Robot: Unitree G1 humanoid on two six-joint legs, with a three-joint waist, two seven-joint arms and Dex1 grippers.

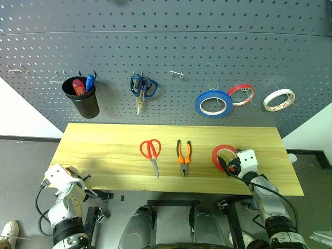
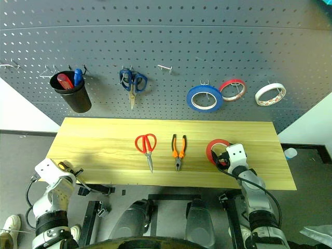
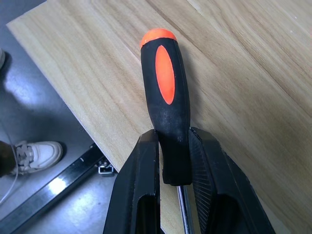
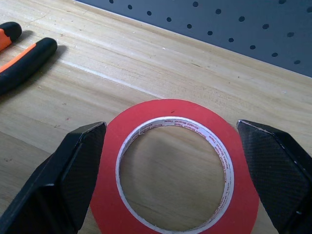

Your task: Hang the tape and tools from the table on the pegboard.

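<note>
Right gripper (image 4: 170, 170): jaws spread wide, one black finger on either side of the red tape roll (image 4: 175, 168); not yet closed on it, slight gaps visible at both outer edges.
Tape position: flat on the table (image 1: 104, 155), right part of the top, hole facing up, whitish core visible; directly ahead of the right gripper, between its fingers.
Tape axis: round, no long axis; lies flat, so a pinch across the full width, rim to rim.
Nearer arm for tape: right, by far; left arm well apart at the opposite end of the table.
Left gripper (image 3: 173, 161): clamped on the screwdriver (image 3: 165, 97), fingers pinching the lower handle where the shaft starts.
Screwdriver axis: in line with the gripper fingers, orange butt end pointing away from the wrist, metal shaft running back between the fingers; still down on the table near its front left edge.
Pliers (image 1: 183, 157): flat on the table, mid-right, just left of the tape; long axis front to back, handles toward the pegboard (image 1: 166, 52), nose toward the robot.
Red-handled scissors (image 1: 151, 153): flat on the table left of the pliers, same lie, loops toward the board, blades toward the robot.
Likely next: close right jaws on the tape, lift toward a free hook.
Risk: wide roll near the limit of jaw spread; could slip.
</note>
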